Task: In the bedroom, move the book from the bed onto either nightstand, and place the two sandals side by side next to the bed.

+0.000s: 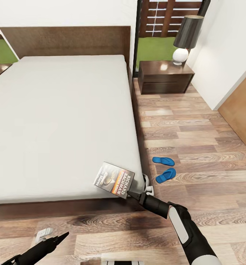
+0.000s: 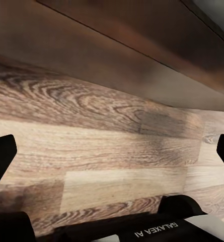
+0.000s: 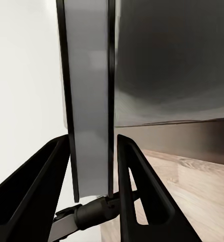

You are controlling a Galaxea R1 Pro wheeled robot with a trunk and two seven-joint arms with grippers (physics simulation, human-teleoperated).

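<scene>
Beside bed (image 1: 64, 121) corner: right tool (image 1: 129, 193) clamps book (image 1: 114, 179); sandals (image 1: 164, 168) near.

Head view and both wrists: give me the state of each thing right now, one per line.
book: gripped at its edge, at the bed's corner
right gripper: shut on the book, fingers on both covers
left gripper: open, over the floor, holding nothing
two sandals: on the floor beside the bed, close together, not parallel
nightstand: drawers shut, lamp on top
lamp: upright
bed: mattress bare apart from the book
</scene>
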